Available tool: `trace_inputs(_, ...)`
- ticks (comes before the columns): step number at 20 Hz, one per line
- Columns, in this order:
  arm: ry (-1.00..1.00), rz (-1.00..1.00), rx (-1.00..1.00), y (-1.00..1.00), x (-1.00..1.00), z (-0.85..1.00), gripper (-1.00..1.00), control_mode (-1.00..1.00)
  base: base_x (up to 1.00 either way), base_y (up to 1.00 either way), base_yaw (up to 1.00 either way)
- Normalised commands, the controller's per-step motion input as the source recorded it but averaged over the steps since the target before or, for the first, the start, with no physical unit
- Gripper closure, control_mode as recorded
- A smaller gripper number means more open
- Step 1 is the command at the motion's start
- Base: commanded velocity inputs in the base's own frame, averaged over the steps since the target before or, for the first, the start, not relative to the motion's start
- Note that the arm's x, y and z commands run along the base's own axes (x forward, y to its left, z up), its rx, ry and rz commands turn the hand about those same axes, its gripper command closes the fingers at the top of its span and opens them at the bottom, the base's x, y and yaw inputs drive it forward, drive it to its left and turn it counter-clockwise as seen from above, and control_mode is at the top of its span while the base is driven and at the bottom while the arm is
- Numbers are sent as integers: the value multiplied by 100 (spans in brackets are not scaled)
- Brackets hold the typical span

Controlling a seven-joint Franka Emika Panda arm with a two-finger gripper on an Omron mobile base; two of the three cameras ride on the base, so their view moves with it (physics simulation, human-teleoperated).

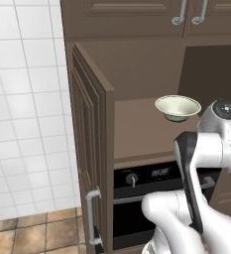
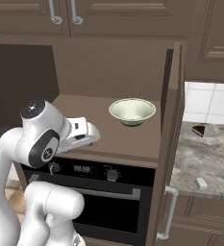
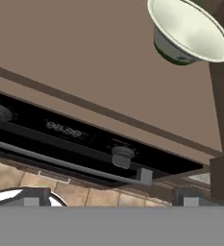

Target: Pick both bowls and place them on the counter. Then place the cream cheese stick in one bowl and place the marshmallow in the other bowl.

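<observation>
1. Bowls first: the pale cream bowl (image 2: pixel 132 111) stands upright on the brown cabinet shelf (image 2: pixel 84 134), toward its back right corner, just beside the open cabinet door (image 2: pixel 173 144). I cannot find the dark wooden bowl anywhere.
2. At the left of the right base view the arm's wrist and gripper (image 2: pixel 87 136) hang over the shelf's front left edge, well apart from the bowl. The jaws stand fully spread with nothing between them. In the hand view the finger tips (image 3: pixel 31 202) barely rise at the bottom, over the oven (image 3: pixel 75 139) front below the shelf.
3. Further right, past the door, lies the marbled counter (image 2: pixel 200 158). On it sits a dark cake slice (image 2: pixel 198 130) near the back edge, and a small pale block (image 2: pixel 201 182) near the front edge. It may be the cream cheese stick or the marshmallow; it is too small to tell which.
4. Judged stage: the task has scarcely begun, since the cream bowl is not yet on the counter and nothing sits in it.
5. Risks, as I judge them:
   - The bowl is wide and shallow, so the jaws must take its rim; a shallow bite could let the glossy rim slip and tip.
   - Reaching to the back right corner brings the hand close to the door, and a knock could swing it or stop the arm.
   - Carrying the bowl around the door's edge to the counter could clip it.
   - Setting it down could nudge the small block.
</observation>
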Motion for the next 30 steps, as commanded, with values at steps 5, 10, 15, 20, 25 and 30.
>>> trace_inputs(5,-11,4,-16,2,46,45,-100,-100,0,0,0)
trace_inputs(10,-6,4,-14,1,44,23,-100,-100,0,0,0)
trace_inputs(15,3,1,-15,0,49,1,-100,-100,0,0,0)
trace_inputs(20,11,0,-15,-1,55,-4,-100,-100,0,0,0)
trace_inputs(25,4,0,-7,-15,60,-2,-100,-100,0,0,0)
trace_inputs(30,0,0,-1,-23,55,-21,-100,-100,0,0,0)
